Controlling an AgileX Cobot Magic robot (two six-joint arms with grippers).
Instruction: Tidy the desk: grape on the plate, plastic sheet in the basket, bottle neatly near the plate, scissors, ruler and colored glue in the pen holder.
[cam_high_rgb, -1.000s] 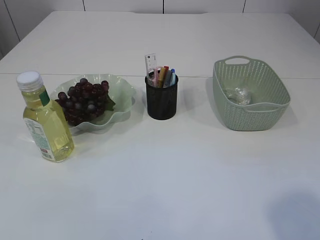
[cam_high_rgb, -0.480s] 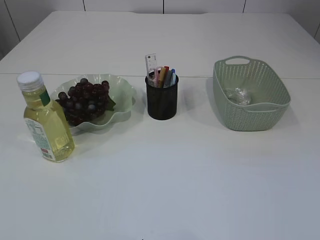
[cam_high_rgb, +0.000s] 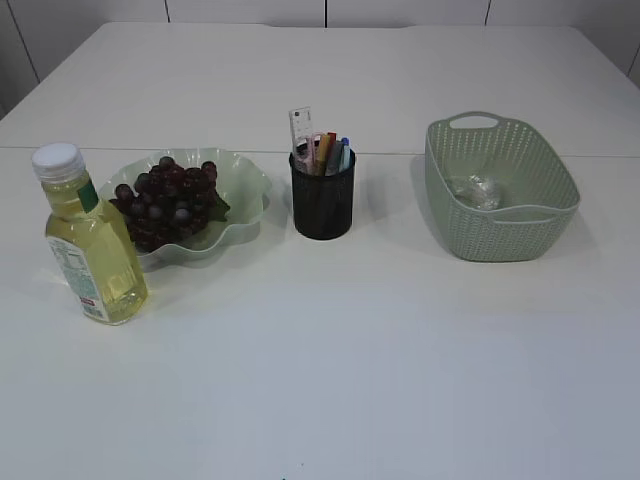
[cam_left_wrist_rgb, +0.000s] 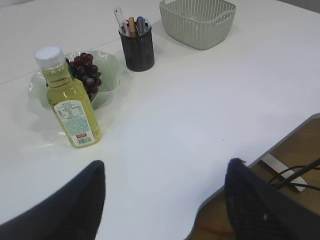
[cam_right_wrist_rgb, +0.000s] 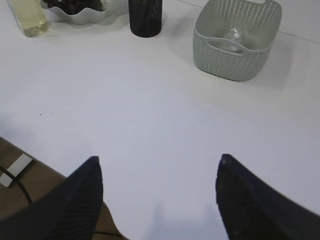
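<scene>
Dark grapes lie on the wavy pale green plate at the left. A bottle of yellow liquid with a white cap stands upright just in front of the plate's left side. The black mesh pen holder holds a ruler and colored sticks; scissors are not discernible. A crumpled plastic sheet lies inside the green basket. My left gripper hangs open over the table's near edge. Over the near table my right gripper also stands open and empty. Neither arm shows in the exterior view.
The table's near edge runs under the left gripper, with cables on the floor beyond it. The same edge shows at the lower left of the right wrist view, by the table corner.
A faint shadow at the lower right of the table has faded away. The objects have not moved.
</scene>
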